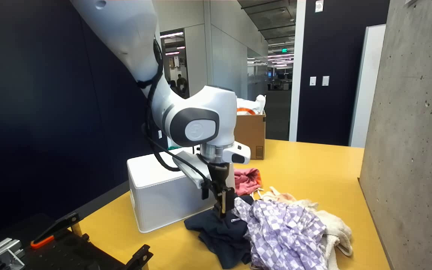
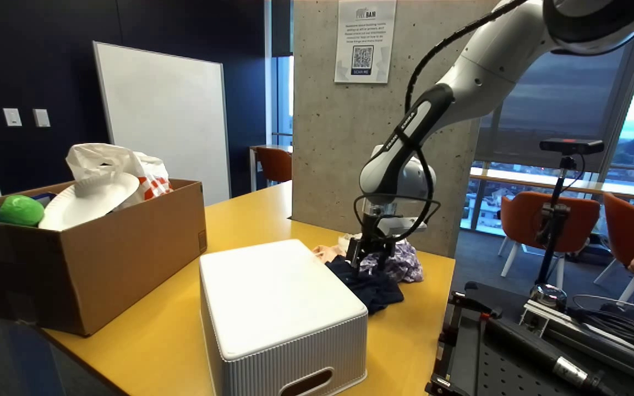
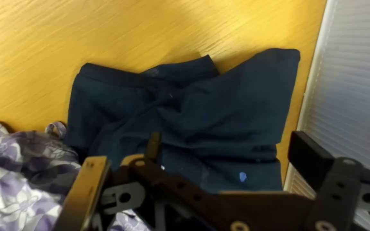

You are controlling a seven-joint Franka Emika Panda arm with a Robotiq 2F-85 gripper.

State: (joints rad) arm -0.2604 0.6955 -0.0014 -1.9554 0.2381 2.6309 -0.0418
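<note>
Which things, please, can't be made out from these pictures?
Purple cloth: cut off by the wrist view's left and bottom edges.
Red cloth: one end behind the white box, in an exterior view.
Whether the hand touches the navy cloth: dark on dark in both exterior views.

My gripper (image 2: 369, 264) is mostly black. I see a navy garment (image 3: 185, 112), a lavender-and-white checked garment (image 1: 283, 232) (flowers too, among the checks), and cream cloth (image 1: 336, 224) toward the edge of the yellow table (image 1: 309, 161) by the grey concrete pillar (image 1: 411, 131).
</note>
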